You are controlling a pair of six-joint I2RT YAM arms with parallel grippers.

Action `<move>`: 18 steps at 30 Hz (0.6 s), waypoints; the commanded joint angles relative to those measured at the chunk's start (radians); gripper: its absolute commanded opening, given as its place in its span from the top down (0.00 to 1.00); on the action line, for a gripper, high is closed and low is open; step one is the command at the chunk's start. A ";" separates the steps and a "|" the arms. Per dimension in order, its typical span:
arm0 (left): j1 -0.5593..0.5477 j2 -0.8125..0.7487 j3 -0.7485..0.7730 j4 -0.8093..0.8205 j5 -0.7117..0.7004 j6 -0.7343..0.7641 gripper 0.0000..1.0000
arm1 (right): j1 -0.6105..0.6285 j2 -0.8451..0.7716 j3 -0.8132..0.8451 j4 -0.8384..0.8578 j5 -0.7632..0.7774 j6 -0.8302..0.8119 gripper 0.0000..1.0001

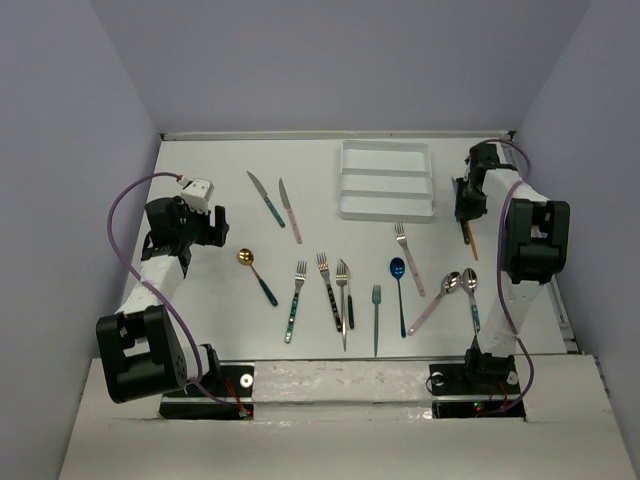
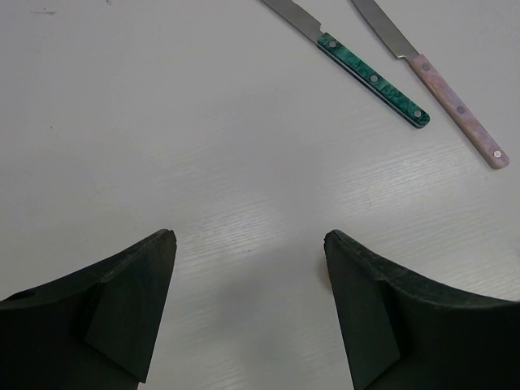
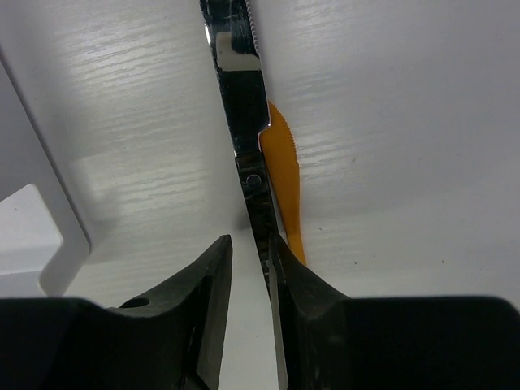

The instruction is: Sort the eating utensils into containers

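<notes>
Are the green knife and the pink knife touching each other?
Apart. The left wrist view shows bare table between the green knife and the pink knife.

Of the dark-handled steel knife (image 3: 240, 106), you lose the blade tip off twelve o'clock and the handle end behind the right gripper (image 3: 249, 252) at six.

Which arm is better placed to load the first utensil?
Right: the right gripper straddles a dark-handled silver knife beside the white plastic tray; the open left gripper holds nothing.
</notes>
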 commanded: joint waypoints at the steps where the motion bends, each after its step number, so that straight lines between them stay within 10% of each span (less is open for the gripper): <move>1: -0.005 -0.033 -0.014 0.043 0.011 0.011 0.15 | 0.002 -0.002 0.085 -0.015 0.049 -0.023 0.69; 18: -0.005 -0.034 -0.019 0.049 -0.005 0.013 0.14 | 0.002 0.136 0.168 -0.064 0.007 -0.033 0.72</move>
